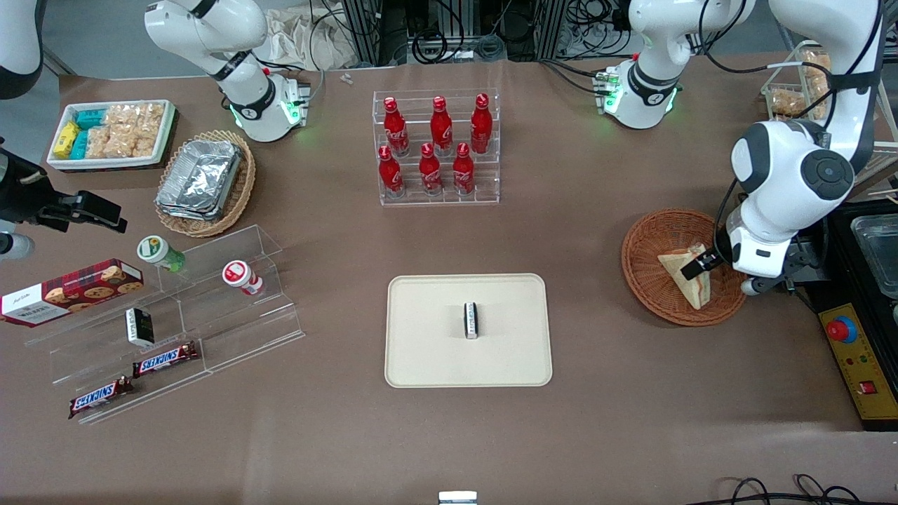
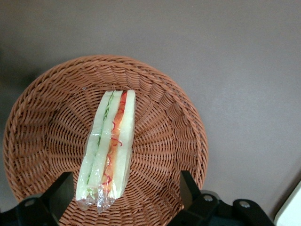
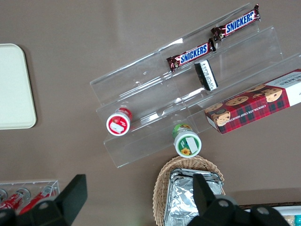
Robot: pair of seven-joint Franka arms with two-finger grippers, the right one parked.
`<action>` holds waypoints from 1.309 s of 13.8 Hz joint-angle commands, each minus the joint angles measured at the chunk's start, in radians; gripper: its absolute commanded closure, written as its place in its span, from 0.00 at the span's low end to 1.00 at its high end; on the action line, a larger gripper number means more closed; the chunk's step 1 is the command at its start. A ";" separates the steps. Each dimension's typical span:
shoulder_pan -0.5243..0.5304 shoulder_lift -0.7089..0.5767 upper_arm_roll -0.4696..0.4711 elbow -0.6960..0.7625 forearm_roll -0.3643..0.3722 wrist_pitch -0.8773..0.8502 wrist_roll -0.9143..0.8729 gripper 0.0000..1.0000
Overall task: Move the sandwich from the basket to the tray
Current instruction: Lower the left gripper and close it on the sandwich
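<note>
Gripper (image 2: 124, 197) hovers spread wide above the sandwich (image 2: 107, 150).
Sandwich sits wrapped, unlabelled, in the basket (image 2: 160, 94) directly beneath.

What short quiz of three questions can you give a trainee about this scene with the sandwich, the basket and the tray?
1. True or false: the sandwich lies in the basket.
2. The gripper is: A) open above the basket, B) shut on the sandwich, C) over the tray.
3. Fill in: a small dark object lies on the ____.

Key:
1. True.
2. A; the jaws stand apart on either side of the sandwich.
3. Tray.
</note>
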 commanded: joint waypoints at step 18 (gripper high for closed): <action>0.056 0.040 -0.002 -0.227 0.006 0.311 -0.040 0.31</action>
